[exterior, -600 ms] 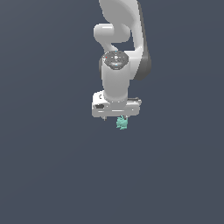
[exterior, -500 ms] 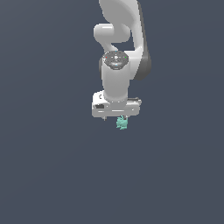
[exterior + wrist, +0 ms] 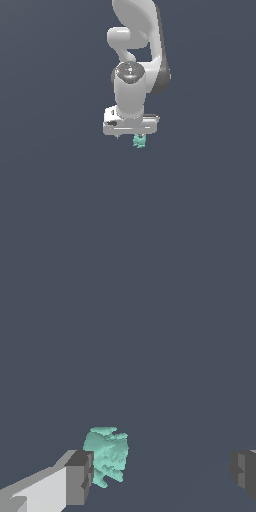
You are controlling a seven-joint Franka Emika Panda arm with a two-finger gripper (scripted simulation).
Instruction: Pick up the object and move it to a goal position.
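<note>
The object (image 3: 139, 142) is a small teal lumpy figurine on the dark grey floor, just below the white hand in the exterior view. In the wrist view the object (image 3: 106, 455) stands between the jaws, right against one grey finger pad (image 3: 80, 477) and far from the other pad (image 3: 243, 474). My gripper (image 3: 161, 475) is open wide and holds nothing. In the exterior view the gripper (image 3: 131, 135) points straight down and its fingers are mostly hidden under the hand.
The white arm (image 3: 134, 75) rises above the hand toward the top of the exterior view. A plain dark grey floor (image 3: 60, 190) lies all around.
</note>
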